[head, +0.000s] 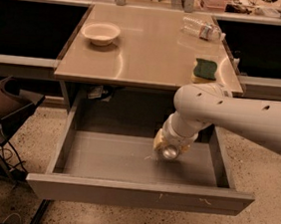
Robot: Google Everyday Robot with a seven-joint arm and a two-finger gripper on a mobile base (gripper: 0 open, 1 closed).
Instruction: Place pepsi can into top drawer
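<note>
end effector (171,146) is down inside the top drawer (137,194), right of centre and in the back half of the tray. It's opening around the pepsi can (169,151). A pale pad sits on each side of the can, and only the can's silver end shows between them, with none of the blue body visible.

Key relation: the can isn't offset from the end effector at all. It sits between the opening fingers at the lower tip. Its round end faces the camera, so I'd judge the long axis runs roughly back-to-front, tipped down toward the drawer floor. Only one arm here, so no choice of which is nearer.

Can is already within the drawer walls: well clear of the right wall, well behind the front panel, and low over the floor. Can't tell if it touches the floor or hangs just above it.

Judgement: the transport is done, and letting go is under way and backing out remains. With the axis lying that way the can will likely land on its side and may roll side-to-side (the walls should stop it).

The bench (146,59) edge is just above and behind the wrist, so backing out wants to go up and forward, not straight up.

Bowl (101,32), water bottle (202,28) and green sponge (205,69) are on the bench top, well apart from all this.
</note>
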